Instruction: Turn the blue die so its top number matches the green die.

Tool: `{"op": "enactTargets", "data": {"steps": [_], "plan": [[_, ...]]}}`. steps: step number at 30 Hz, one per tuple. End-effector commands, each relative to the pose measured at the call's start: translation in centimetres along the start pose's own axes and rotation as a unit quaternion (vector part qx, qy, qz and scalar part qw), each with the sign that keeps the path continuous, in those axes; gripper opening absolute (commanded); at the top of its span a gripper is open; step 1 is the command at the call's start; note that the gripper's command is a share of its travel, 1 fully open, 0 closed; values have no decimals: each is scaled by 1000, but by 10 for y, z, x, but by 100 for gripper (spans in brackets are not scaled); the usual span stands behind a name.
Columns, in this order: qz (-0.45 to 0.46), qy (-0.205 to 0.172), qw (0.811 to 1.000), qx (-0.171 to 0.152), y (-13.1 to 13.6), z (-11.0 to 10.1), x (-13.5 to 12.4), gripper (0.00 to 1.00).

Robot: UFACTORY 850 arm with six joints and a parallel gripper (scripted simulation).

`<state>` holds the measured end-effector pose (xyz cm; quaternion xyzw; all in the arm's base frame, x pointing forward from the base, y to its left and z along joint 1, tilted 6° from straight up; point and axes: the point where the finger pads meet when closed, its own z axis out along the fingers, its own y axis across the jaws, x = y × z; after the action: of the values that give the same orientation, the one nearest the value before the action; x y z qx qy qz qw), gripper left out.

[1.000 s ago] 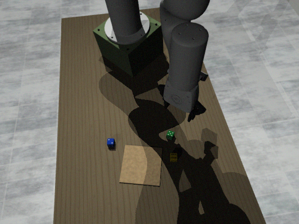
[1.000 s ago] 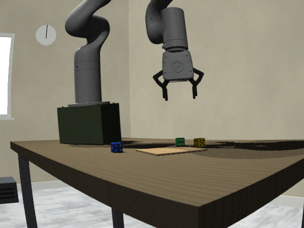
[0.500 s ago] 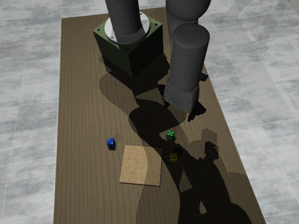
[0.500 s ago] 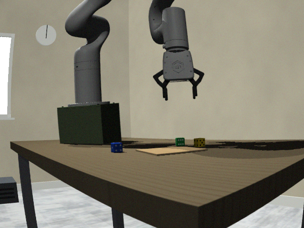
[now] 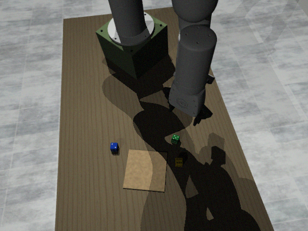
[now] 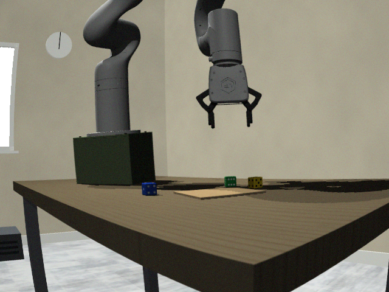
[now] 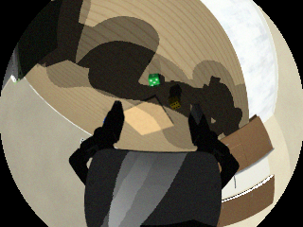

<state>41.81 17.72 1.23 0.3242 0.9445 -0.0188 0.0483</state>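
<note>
While the gripper hung high, jaws apart and empty:
blue die sat beside the mat, off it.

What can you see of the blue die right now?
The blue die is a small blue cube with white pips, lying flat on the wooden table. It sits just off the tan mat's corner, not on it, apart from the other dice. Nothing touches it; the open gripper hangs high above.
</note>
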Motion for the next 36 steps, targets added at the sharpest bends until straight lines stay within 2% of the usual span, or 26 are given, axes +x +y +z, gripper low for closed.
{"op": "enactTargets", "data": {"steps": [1, 2, 8, 10, 11, 17, 22, 24, 28, 29, 32, 36], "plan": [[38, 5, 999, 3, -9, 0, -18, 100], [80, 5, 997, 4, -21, 1, -37, 100], [154, 5, 988, 4, -43, 2, -70, 100], [154, 5, 988, 4, -43, 2, -70, 100], [196, 5, 981, 4, -57, 3, -87, 100], [266, 5, 964, 4, -84, 4, -116, 100], [329, 4, 944, 5, -110, 4, -139, 100], [365, 4, 931, 5, -126, 5, -152, 100], [381, 4, 925, 5, -133, 5, -158, 100], [420, 3, 908, 5, -152, 5, -171, 100], [454, 2, 891, 5, -169, 5, -182, 100], [456, 2, 890, 5, -170, 5, -183, 100]]}}
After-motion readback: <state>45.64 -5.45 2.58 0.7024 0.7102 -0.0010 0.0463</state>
